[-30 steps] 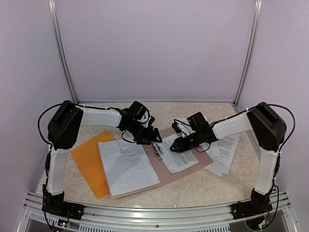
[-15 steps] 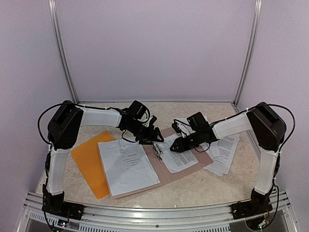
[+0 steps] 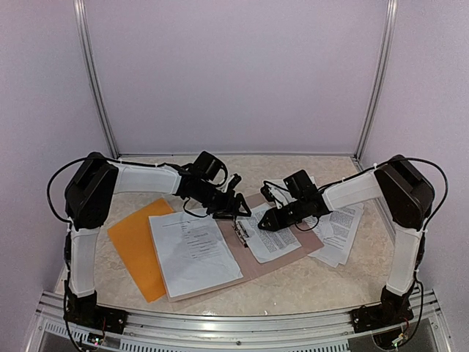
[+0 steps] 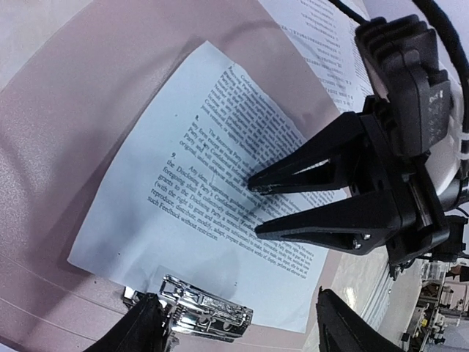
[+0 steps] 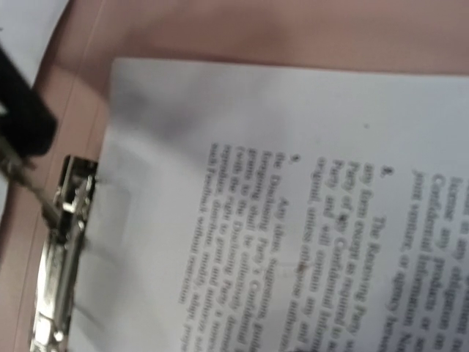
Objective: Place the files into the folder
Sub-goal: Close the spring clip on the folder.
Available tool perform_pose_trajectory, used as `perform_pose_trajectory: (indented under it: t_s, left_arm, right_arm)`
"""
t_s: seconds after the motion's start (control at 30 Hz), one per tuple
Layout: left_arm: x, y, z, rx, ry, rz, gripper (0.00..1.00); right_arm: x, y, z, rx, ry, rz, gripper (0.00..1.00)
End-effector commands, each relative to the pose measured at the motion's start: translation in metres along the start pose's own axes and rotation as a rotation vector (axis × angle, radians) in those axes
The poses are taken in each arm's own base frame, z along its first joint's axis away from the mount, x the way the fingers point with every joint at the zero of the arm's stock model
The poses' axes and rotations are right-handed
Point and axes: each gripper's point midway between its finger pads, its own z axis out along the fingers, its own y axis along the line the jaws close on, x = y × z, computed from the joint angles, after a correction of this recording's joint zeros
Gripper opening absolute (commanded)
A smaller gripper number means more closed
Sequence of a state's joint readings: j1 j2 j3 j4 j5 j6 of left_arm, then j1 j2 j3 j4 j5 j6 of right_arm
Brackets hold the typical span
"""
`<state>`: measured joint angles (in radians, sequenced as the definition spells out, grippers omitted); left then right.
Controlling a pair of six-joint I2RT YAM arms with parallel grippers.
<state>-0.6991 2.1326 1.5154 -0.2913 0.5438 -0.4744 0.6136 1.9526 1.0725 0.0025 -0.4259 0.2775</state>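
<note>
The orange folder (image 3: 132, 246) lies flat at the front left, and one of the files (image 3: 194, 253) overlaps its right edge. Another printed sheet (image 4: 168, 198) lies on the grey-brown clipboard (image 3: 293, 258), its edge under the metal clip (image 4: 209, 315). My left gripper (image 4: 238, 323) is open astride that clip, its left finger touching the clip's end. My right gripper (image 4: 253, 209) stands open, its jaws a little apart, both tips resting on the sheet's text. Its own fingers do not show in the right wrist view, which shows the sheet (image 5: 256, 183), the clip and a finger of my left gripper.
More printed sheets (image 3: 343, 224) lie in a loose pile at the right, partly under the right arm. Pale walls with metal posts enclose the back and sides. A metal rail runs along the near edge.
My left gripper has shifted slightly right toward the clip and its jaws have narrowed a little. The right gripper and the papers have not moved.
</note>
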Motion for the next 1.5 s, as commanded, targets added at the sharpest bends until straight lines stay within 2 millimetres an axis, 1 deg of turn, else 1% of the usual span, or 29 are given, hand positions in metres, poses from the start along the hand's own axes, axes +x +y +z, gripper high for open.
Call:
perform_pose_trajectory:
  t_s: [0.0, 0.2, 0.33, 0.47, 0.57, 0.7, 0.9, 1.03, 1.13, 1.23, 1.37, 1.47]
  left_arm:
    - [-0.001, -0.023, -0.010, 0.037, -0.018, 0.067, 0.68]
    - [0.014, -0.035, -0.004, 0.045, 0.026, 0.106, 0.68]
    - [0.031, -0.041, 0.002, 0.044, 0.075, 0.137, 0.68]
    - [0.049, -0.043, 0.008, 0.025, 0.122, 0.166, 0.68]
    - [0.058, -0.042, 0.011, 0.006, 0.140, 0.176, 0.68]
    - [0.056, -0.044, 0.010, -0.007, 0.125, 0.187, 0.68]
    - [0.036, -0.060, 0.000, 0.007, 0.064, 0.215, 0.68]
    - [0.025, -0.065, -0.006, -0.008, 0.027, 0.224, 0.70]
    - [0.021, -0.064, -0.014, -0.030, -0.005, 0.225, 0.72]
    - [0.022, -0.061, -0.019, -0.050, -0.025, 0.217, 0.73]
    - [0.020, -0.063, -0.030, -0.044, -0.058, 0.212, 0.75]
    - [0.018, -0.064, -0.033, -0.037, -0.066, 0.208, 0.76]
  right_arm:
    - [0.013, -0.002, 0.009, 0.010, 0.046, 0.006, 0.31]
    - [0.012, -0.002, 0.008, 0.012, 0.045, 0.004, 0.31]
    - [0.013, -0.001, 0.008, 0.010, 0.046, 0.005, 0.31]
    - [0.013, -0.002, 0.008, 0.012, 0.046, 0.005, 0.31]
    - [0.014, -0.002, 0.007, 0.012, 0.046, 0.004, 0.31]
    - [0.014, -0.001, 0.005, 0.014, 0.038, 0.004, 0.31]
    - [0.015, -0.001, 0.001, 0.021, 0.033, 0.003, 0.32]
    - [0.016, -0.001, 0.000, 0.021, 0.033, 0.007, 0.31]
    - [0.015, 0.000, -0.001, 0.019, 0.028, 0.004, 0.32]
    - [0.011, 0.004, -0.003, 0.009, 0.018, -0.003, 0.33]
    - [0.006, 0.007, -0.005, 0.000, 0.008, -0.011, 0.34]
    - [0.006, 0.007, -0.004, -0.003, 0.007, -0.012, 0.34]
